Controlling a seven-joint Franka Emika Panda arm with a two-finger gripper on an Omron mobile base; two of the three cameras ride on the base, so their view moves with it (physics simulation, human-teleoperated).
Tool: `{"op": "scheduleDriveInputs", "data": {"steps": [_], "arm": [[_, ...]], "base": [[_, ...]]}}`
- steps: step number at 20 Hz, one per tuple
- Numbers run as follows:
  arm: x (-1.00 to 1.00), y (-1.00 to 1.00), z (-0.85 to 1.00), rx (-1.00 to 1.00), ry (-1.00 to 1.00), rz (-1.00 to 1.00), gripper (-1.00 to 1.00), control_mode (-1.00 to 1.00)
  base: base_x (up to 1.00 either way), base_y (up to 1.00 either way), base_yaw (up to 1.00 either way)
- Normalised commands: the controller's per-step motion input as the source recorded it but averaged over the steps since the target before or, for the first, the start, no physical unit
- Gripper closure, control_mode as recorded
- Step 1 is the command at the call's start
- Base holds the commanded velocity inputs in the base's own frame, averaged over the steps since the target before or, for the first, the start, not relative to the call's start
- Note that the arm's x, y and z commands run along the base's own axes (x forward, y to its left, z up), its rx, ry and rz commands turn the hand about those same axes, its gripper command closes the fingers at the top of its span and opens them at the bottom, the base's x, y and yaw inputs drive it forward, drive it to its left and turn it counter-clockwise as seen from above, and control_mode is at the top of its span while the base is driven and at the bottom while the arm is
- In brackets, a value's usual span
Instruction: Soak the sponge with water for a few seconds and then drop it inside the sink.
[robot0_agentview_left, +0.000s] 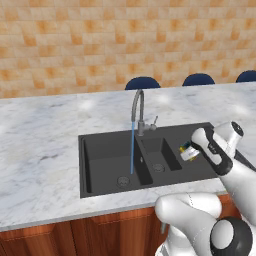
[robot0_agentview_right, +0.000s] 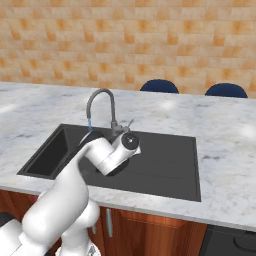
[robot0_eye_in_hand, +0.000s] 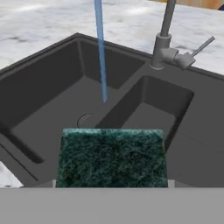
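Holding the sponge (robot0_eye_in_hand: 111, 157) clamped in the pincer (robot0_agentview_left: 189, 150), jaws drawn in tight on its sides, dark green face toward the hand camera and long axis lying crosswise between the fingers. Carried in the air above the right part of the sink (robot0_agentview_left: 95, 170), over the narrower basin's outer rim, not touching any surface.

Running from the faucet (robot0_agentview_left: 138, 107) as a thin straight blue stream, the water (robot0_agentview_left: 132, 150) falls into the wide basin, landing just beside the round drain (robot0_agentview_left: 123, 181) near the divider. Lies to the left of the pincer in the left base view, with the narrow basin in between; from the hand, ahead and slightly left, beyond the sponge's top edge. Not yet wetting the sponge: clear gap between stream and green block in both the left base and hand views.

Judged from this: soaking step not yet begun. Coming move turns on that sideways gap — a carry leftward across the divider, keeping height below the spout and clear of the faucet's lever (robot0_eye_in_hand: 201, 46), which sticks out toward the pincer's side. Broad green face best brought under the stream. Risk: clipping the faucet body, or passing behind the stream rather than through it.
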Motion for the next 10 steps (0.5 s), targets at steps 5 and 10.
{"op": "scheduleDriveInputs", "data": {"steps": [5,10], "arm": [[0.17,0.24,0.0,0.0,0.0,0.27,1.0,-1.0],[0.17,0.28,0.0,0.0,0.0,0.19,1.0,-1.0]], "base": [[0.0,0.0,0.0],[0.0,0.0,0.0]]}}
